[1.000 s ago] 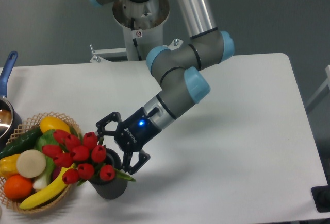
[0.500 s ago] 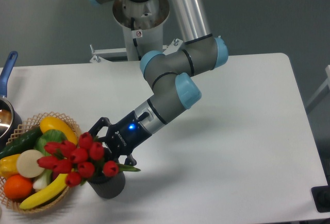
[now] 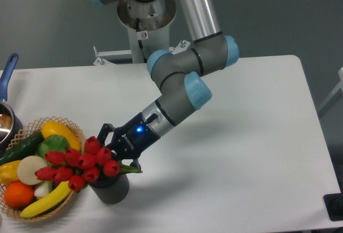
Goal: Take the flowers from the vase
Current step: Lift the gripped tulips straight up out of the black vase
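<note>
- Gripper (image 3: 113,155) reaches down-left from the bent arm (image 3: 182,83), fingers closed on the flowers (image 3: 80,163) just above the vase (image 3: 110,187).
- Red buds lean left over the wicker basket (image 3: 67,128) — stems in the vase, near the table's (image 3: 257,136) front edge.

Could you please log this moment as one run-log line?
phase: grasping | gripper: at red tulip bunch | dark grey ribbed vase: upright on table

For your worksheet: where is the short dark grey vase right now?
The short dark grey vase stands near the table's front-left edge, beside the wicker basket, under the red tulips.
</note>
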{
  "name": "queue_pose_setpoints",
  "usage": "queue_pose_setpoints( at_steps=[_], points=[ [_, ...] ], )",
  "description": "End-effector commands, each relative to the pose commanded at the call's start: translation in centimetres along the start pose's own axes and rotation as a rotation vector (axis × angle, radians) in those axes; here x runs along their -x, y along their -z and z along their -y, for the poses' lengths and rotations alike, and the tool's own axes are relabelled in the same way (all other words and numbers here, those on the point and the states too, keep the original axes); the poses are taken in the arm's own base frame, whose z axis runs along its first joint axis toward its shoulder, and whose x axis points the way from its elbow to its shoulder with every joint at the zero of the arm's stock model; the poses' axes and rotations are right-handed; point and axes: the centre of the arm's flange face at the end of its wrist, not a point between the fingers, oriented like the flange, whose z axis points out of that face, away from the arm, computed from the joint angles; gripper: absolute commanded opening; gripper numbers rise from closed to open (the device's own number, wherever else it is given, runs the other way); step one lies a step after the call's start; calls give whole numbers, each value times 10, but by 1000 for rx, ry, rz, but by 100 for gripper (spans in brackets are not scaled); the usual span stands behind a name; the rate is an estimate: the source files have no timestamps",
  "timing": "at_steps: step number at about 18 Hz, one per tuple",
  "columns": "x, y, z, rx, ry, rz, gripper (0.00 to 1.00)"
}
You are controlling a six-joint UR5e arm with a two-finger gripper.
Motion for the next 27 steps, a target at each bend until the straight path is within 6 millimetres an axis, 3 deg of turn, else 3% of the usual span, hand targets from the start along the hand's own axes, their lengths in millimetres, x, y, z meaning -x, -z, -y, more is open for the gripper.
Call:
queue_pose_setpoints(
  at_steps=[6, 9, 15, 23, 27],
  points=[
    [-1, 24, 69, -54, 125, 28, 3],
    [-12, 32, 93, -76, 131, 23, 3],
    [-26, 50, 113, -94, 155, 39, 4],
    [-7, 79, 144, -134, 147, 77, 4],
    [7, 103, 145, -147, 146, 117, 4]
  ],
)
